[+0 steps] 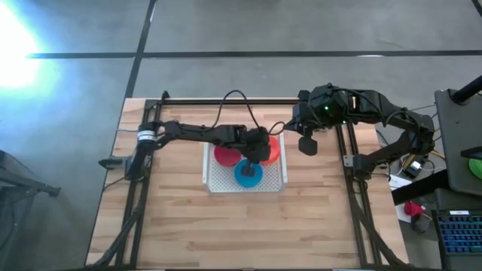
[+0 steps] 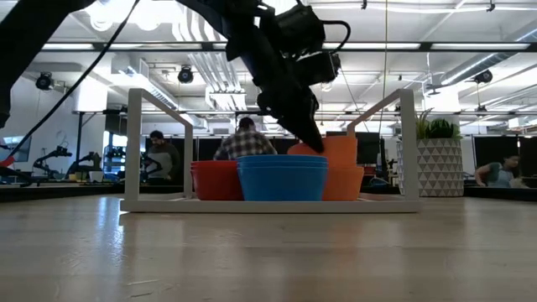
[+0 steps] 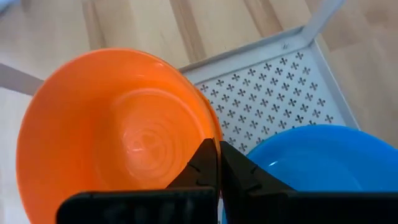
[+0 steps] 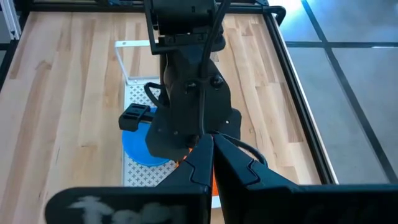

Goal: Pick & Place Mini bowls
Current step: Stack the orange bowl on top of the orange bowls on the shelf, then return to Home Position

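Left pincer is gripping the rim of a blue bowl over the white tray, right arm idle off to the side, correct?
Not quite: the left pincer is shut on the orange bowl, not the blue bowl, as the left wrist view shows. The white tray and idle right pincer are as stated.
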You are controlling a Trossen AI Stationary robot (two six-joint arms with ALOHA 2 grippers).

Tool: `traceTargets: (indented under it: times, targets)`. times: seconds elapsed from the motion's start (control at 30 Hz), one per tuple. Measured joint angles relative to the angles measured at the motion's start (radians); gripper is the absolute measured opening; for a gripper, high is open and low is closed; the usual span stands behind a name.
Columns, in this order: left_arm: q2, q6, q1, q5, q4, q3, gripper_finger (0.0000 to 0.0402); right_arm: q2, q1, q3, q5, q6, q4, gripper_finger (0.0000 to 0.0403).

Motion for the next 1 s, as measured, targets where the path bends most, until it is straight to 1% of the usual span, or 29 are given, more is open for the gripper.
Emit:
traceTargets:
  times: [0.2,0.47,0.57,0.73,0.9,1.0]
  targets:
    - [-0.002,-0.007,-0.003,-0.003,0.009,-0.002,0.0004,0.000,0.000,0.000,0.000,-0.003,0.000,0.0008]
    - [-0.002,-0.026,-0.004,-0.004,0.009,-0.008,0.0048,0.000,0.000,0.000,0.000,-0.001,-0.001,0.0008]
    - [-0.002,-0.030,-0.004,-0.009,0.007,-0.003,0.0059,0.000,0.000,0.000,0.000,0.000,-0.001,0.0008]
    - [-0.014,-0.057,-0.004,-0.049,0.003,0.019,0.0062,0.000,0.000,0.000,0.000,0.000,-0.001,0.0008]
    - [-0.041,-0.048,-0.004,-0.085,-0.097,0.063,0.0062,0.000,0.000,0.000,0.000,-0.002,-0.001,0.0008]
    - [-0.063,-0.048,-0.004,-0.085,-0.153,0.091,0.0051,-0.001,0.000,0.000,0.000,-0.004,-0.001,0.0008]
